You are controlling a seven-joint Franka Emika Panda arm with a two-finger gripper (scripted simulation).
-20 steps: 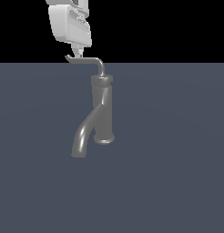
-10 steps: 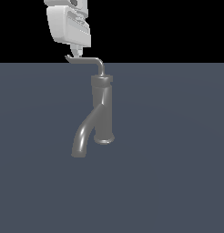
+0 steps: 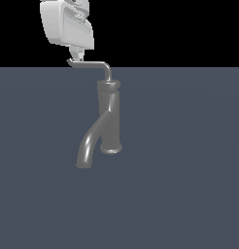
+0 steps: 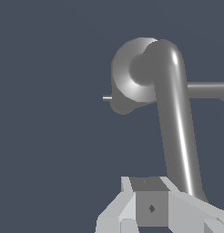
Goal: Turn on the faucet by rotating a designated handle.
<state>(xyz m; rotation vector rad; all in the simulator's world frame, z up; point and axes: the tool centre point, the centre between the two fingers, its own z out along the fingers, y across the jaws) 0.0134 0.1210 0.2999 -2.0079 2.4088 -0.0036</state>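
Grey metal everywhere here: one faucet standing upright on a flat slate-blue surface, one thick spout curving down toward the exterior view's left, and one thin handle running sideways from the top of the body out to the exterior view's left. One gripper too, white and boxy, hanging right over the handle's far tip (touching it or just above, hard to call from here).

The gripper's upper part is cut off by the frame edge, and only a single finger stub shows below the housing, so whether the jaws are spread or pinched cannot be told. In the wrist view, the gripper shows only as pale blocks at the edge, fingertips in sight; the handle runs from it toward the round faucet top.
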